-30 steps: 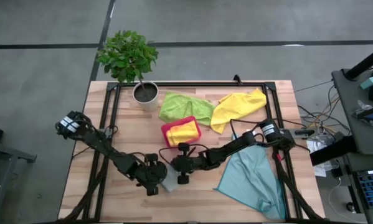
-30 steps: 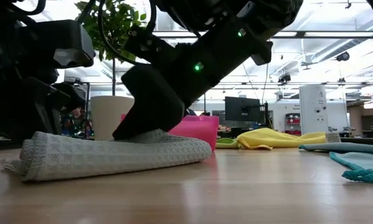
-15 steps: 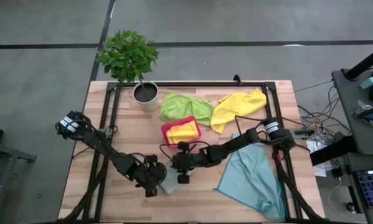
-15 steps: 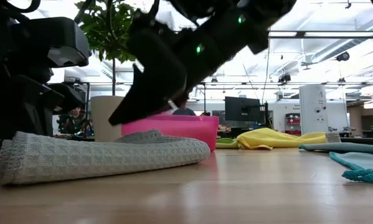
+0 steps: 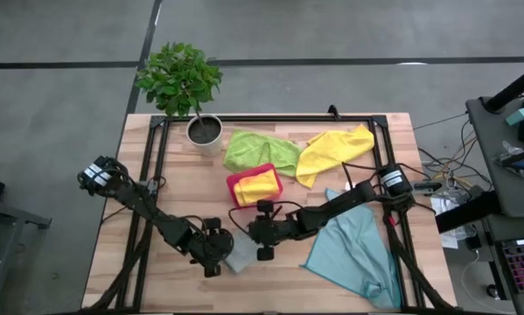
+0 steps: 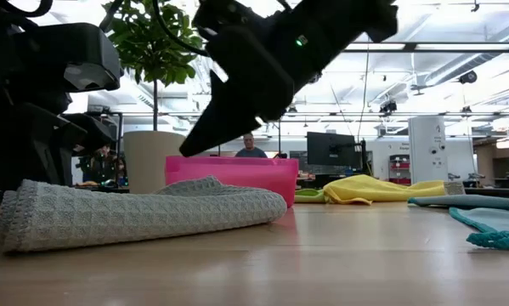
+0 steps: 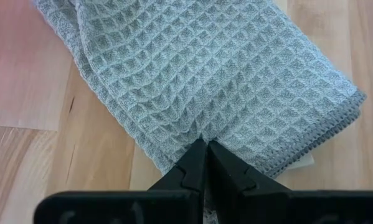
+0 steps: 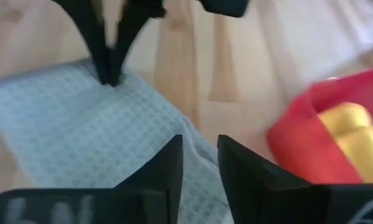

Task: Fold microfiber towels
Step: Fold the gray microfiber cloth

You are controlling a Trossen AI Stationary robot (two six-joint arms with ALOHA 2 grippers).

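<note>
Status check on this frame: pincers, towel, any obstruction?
Left pincer shut on grey towel. Right pincer open above it, holding nothing. Pink tray close behind.

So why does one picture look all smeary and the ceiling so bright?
Right wrist view: smeared, so the grey towel and pink tray look soft. Low view: ceiling lights glare white, leaving the right pincer a dark shape. Left wrist view: sharp, each square of the weave shows.
</note>
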